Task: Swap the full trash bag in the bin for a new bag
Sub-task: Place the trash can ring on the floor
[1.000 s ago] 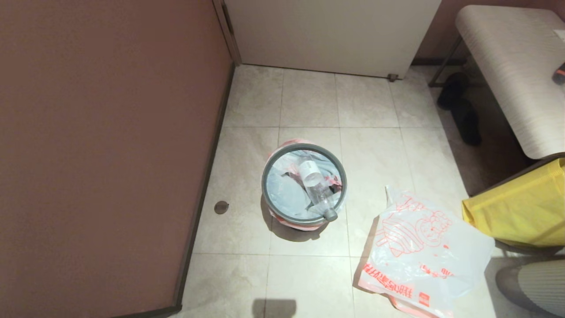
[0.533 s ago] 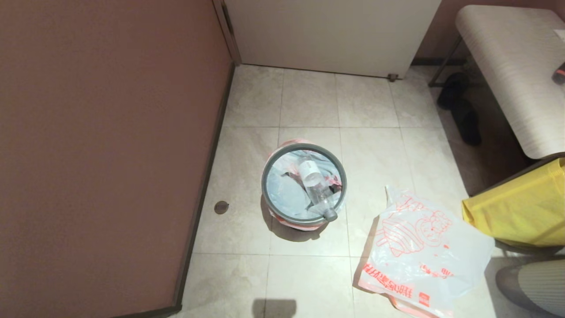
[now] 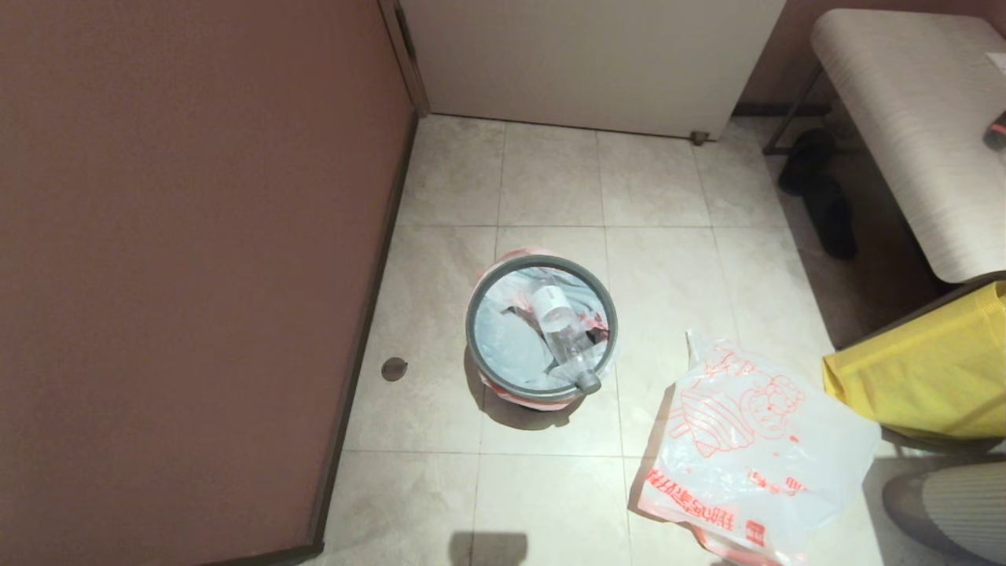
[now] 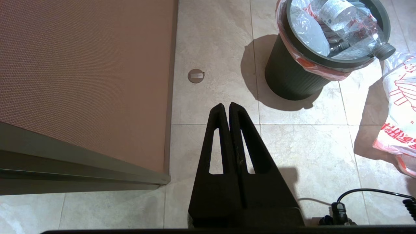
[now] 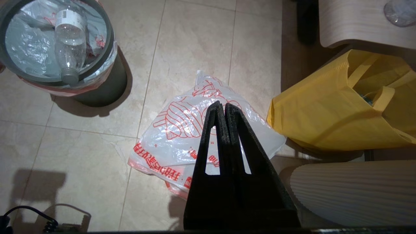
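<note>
The bin (image 3: 470,330), a small black wastebasket with a grey ring rim, stands on the tiled floor near the brown wall. Inside it sits the full trash bag (image 3: 507,346), white with pink-red edges folded over the rim, and a clear bottle (image 3: 562,330) lies on top. To the bin's right, the new bag (image 3: 754,440) lies flat on the floor, showing its orange-red cartoon. Neither gripper shows in the head view. My left gripper (image 4: 226,104) is shut and empty above bare floor, short of the bin (image 4: 289,81). My right gripper (image 5: 221,103) is shut and empty above the new bag (image 5: 172,136).
A big yellow bag (image 3: 927,369) stands right of the new bag, under a light bench (image 3: 919,118). Black shoes (image 3: 821,189) lie by the bench. The brown wall (image 3: 196,275) runs along the left, with a floor cap (image 3: 394,369) nearby. A ribbed pale object (image 3: 959,507) sits at the lower right.
</note>
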{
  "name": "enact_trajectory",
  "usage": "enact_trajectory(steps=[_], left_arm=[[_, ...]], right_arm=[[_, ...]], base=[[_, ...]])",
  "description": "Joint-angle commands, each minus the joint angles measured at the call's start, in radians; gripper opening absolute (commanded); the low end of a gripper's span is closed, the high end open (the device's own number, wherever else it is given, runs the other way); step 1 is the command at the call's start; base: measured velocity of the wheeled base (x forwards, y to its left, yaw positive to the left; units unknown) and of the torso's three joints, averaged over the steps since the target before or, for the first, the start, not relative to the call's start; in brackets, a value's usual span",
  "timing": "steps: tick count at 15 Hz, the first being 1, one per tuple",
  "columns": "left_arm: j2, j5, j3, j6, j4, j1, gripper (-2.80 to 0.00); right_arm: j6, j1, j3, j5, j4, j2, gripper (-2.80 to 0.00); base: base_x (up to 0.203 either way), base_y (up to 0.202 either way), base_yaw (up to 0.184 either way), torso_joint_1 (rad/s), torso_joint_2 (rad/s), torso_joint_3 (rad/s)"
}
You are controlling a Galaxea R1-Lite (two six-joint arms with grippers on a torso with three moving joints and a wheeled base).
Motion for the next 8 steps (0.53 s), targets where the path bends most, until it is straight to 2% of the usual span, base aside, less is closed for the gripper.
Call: enact_trajectory(steps=[1, 4, 8], left_arm=[[0.000, 0.000, 0.000, 0.000, 0.000, 0.000, -2.80], [0.000, 0.000, 0.000, 0.000, 0.000, 0.000, -2.80], [0.000, 0.000, 0.000, 0.000, 0.000, 0.000, -2.80]], right_arm=[[-0.004, 0.002, -0.077, 0.002, -0.001, 0.223, -2.80], [-0.009, 0.026, -0.240, 0.007, -0.004, 0.487, -2.80], [-0.022, 0.109, -0.394, 0.007, -0.016, 0.839, -2.80]], base=[[0.000, 0.000, 0.000, 0.000, 0.00, 0.000], [0.000, 0.000, 0.000, 0.000, 0.00, 0.000], [0.000, 0.000, 0.000, 0.000, 0.00, 0.000]])
